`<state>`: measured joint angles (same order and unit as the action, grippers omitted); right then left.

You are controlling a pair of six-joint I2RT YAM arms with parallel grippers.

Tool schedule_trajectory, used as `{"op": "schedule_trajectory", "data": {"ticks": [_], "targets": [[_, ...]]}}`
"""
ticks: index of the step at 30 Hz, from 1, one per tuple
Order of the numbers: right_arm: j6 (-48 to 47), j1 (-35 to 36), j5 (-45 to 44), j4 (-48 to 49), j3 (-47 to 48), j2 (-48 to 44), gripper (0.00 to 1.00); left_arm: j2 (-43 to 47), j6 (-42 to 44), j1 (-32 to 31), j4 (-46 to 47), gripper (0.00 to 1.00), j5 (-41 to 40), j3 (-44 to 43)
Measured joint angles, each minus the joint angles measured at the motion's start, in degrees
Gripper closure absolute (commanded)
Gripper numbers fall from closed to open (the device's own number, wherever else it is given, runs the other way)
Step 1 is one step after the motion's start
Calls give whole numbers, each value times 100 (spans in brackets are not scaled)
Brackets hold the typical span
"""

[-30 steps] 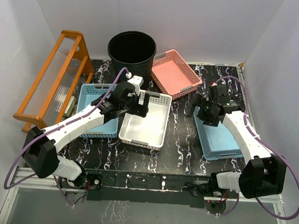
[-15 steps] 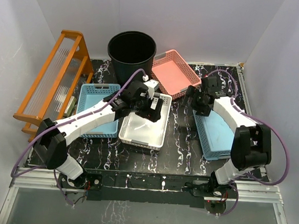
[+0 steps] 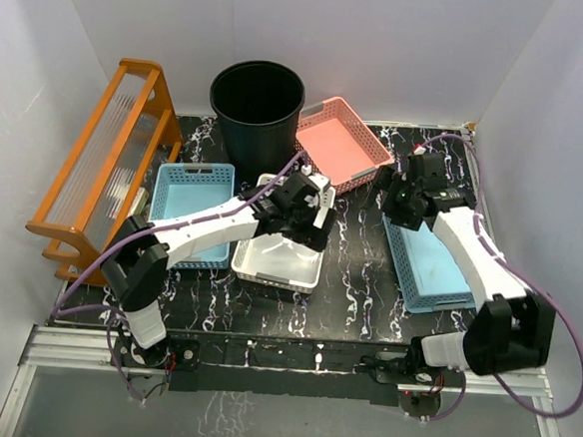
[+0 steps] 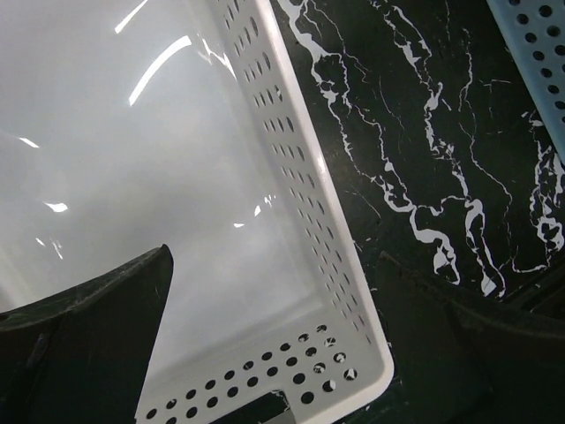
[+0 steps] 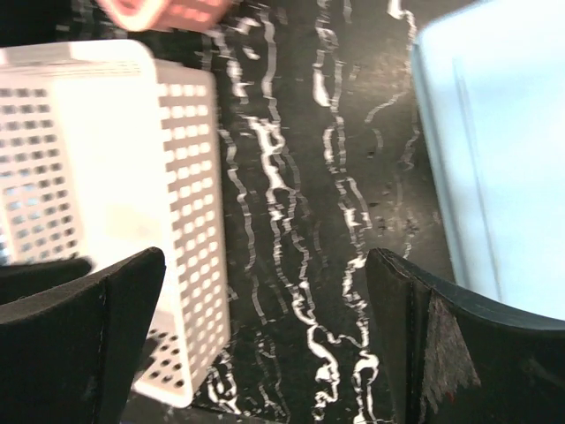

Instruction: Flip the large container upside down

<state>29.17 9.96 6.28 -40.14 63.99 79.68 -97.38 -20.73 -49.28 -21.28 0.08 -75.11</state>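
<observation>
The large container is a tall round black bin standing upright, mouth up, at the back of the table between the orange rack and the pink basket. It shows in neither wrist view. My left gripper is open and empty, hovering over the right side of the white basket; in the left wrist view its jaws straddle the basket's corner. My right gripper is open and empty over bare table right of the white basket; the right wrist view shows the marbled table between its jaws.
An orange rack stands at the left. A blue basket lies left of the white one, a pink basket behind it, and another blue basket at the right. White walls enclose the table.
My left gripper has moved right, from the white basket's left edge to its right side. My right gripper has shifted back.
</observation>
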Motion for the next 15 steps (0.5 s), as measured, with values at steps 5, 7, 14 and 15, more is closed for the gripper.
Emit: {"op": "schedule_trajectory", "data": {"ticks": [5,7,14,15], "targets": [[151,4,168,70,133,-992,2,-553,-422,-243,-63,7,-437,-299],[203,4,70,192,247,-1335,2,-739,-516,-337,-37,11,-586,-391],[267,4,-282,387,409,-1720,2,-1510,-802,-612,-68,64,-1036,-944],[271,4,-315,382,404,-1698,2,-1578,-811,-634,-72,72,-1049,-968]]}}
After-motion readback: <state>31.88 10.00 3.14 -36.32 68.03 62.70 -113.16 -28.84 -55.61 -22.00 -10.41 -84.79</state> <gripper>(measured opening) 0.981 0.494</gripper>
